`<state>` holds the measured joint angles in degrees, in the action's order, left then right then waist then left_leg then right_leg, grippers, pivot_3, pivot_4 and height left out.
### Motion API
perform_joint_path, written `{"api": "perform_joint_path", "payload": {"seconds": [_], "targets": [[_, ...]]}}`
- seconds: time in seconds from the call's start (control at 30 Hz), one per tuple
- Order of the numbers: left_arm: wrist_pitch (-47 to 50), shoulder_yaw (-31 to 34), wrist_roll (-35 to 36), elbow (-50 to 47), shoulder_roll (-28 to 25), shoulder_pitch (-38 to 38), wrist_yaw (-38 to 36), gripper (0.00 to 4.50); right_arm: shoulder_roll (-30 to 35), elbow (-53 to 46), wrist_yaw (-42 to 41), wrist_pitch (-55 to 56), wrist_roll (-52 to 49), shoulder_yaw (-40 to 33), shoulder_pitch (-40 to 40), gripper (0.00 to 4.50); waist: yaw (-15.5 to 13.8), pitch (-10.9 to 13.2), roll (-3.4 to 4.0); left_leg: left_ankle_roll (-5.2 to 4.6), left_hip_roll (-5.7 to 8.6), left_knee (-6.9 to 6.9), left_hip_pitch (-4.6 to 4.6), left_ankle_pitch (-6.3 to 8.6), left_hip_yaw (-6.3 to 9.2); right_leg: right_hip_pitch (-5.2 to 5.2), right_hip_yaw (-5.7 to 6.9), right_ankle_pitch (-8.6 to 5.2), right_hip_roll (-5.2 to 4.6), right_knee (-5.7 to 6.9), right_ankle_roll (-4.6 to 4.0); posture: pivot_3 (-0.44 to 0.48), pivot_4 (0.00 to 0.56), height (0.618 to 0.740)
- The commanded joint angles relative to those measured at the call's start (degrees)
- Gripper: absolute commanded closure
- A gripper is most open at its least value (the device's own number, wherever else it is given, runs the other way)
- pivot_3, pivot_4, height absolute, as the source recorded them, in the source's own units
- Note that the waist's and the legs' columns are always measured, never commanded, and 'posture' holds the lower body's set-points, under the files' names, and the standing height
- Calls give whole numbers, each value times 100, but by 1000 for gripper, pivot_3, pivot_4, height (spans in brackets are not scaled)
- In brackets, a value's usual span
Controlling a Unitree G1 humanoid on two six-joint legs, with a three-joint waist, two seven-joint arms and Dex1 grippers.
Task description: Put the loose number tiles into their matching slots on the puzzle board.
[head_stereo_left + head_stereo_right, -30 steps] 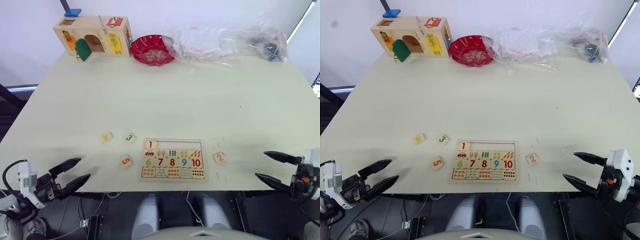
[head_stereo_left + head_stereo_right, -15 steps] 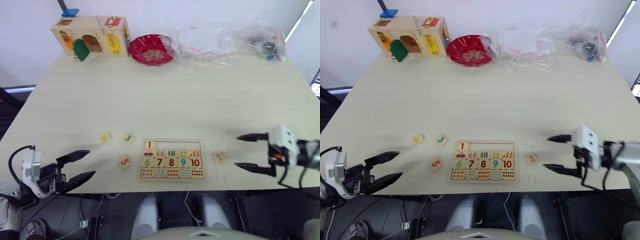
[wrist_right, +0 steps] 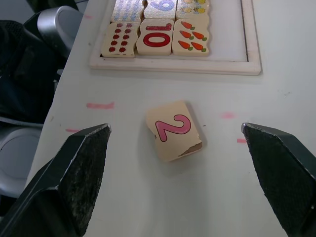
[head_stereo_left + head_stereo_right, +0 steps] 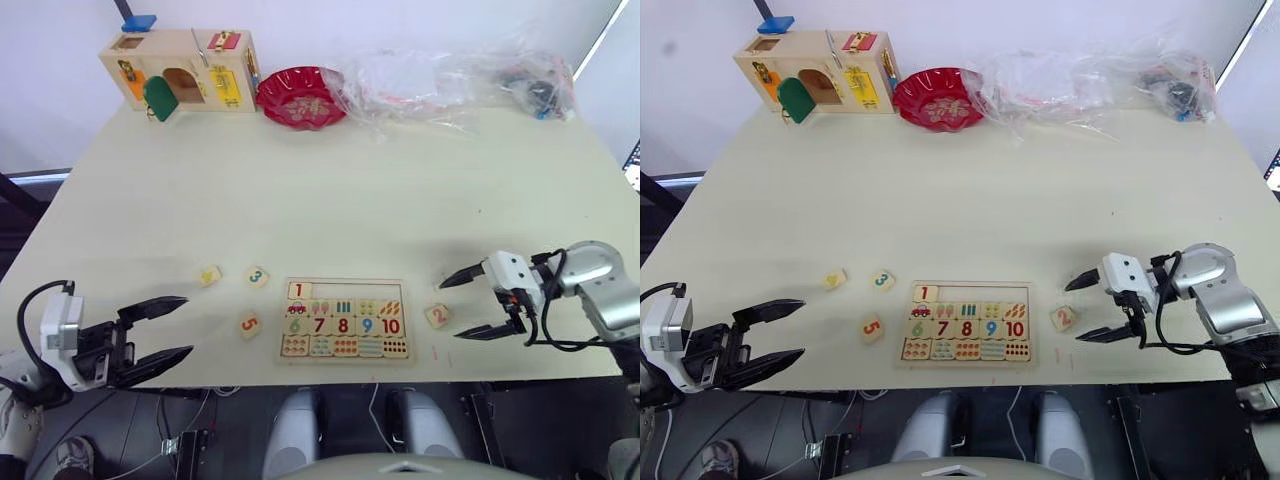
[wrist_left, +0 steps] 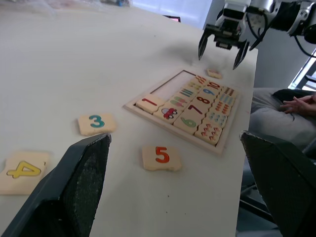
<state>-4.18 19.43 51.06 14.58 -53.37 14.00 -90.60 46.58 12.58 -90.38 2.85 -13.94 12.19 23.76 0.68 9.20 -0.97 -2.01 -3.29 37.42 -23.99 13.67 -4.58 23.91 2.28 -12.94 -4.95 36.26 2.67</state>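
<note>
Pale counter [image 4: 330,190] carries the rectangular pale-wood puzzle board [image 4: 345,318]: tile 1 seated, tiles 2, 3, 4, 5 loose. Right end effector [image 4: 462,305] spread wide over the square red-2 tile [image 4: 437,315]; left end effector [image 4: 168,327] wide, idle.

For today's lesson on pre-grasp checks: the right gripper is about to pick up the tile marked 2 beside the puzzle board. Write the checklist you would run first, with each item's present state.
1. Right gripper open: ok, its black fingers are spread wide.
2. Small pale-wood tile with the red 2 between the fingers: ok in the right wrist view, centred and untouched.
3. Tile lying flat: cannot tell, one corner seems slightly raised.
4. Matching slot free: ok, on the flat pale-wood puzzle board the recess beside the seated red 1 tile is bare.
5. Left gripper out of the way: ok, open at the table's near edge.
</note>
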Motion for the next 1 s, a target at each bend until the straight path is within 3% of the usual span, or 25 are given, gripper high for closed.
{"api": "perform_joint_path", "payload": {"seconds": [0.03, 0.47, 0.6, 1.0], "targets": [[-84, 62, 113, -117, -75, 118, -190, 0, -89, 330, -189, 299, 93, 56, 201, 620, -1, 0, 0, 0, 0, 0, 1, 0, -5, 0, 0, 0, 0, 2, 0, 0, 150, 740], [-43, 293, 107, -255, 39, 377, -190, 0, -306, 1030, -212, 846, 160, 400, 454, 699, 7, -1, -2, 10, -1, 11, 16, -7, -8, -2, -4, 0, 0, 31, 0, 0, 150, 740], [-35, 303, 93, -252, 61, 375, -190, 0, -356, 1099, -212, 1032, 207, 413, 467, 2404, 8, -1, -2, 13, -1, 11, 19, -9, -7, -1, -5, -1, 0, 38, -2, 0, 150, 740], [-20, 290, 71, -220, 57, 287, -190, 0, -385, 1324, -212, 1321, 196, 581, 591, 2404, 11, -1, -2, 18, -2, 17, 23, -13, -5, -1, -5, -2, 1, 50, -4, 0, 150, 740]]}}
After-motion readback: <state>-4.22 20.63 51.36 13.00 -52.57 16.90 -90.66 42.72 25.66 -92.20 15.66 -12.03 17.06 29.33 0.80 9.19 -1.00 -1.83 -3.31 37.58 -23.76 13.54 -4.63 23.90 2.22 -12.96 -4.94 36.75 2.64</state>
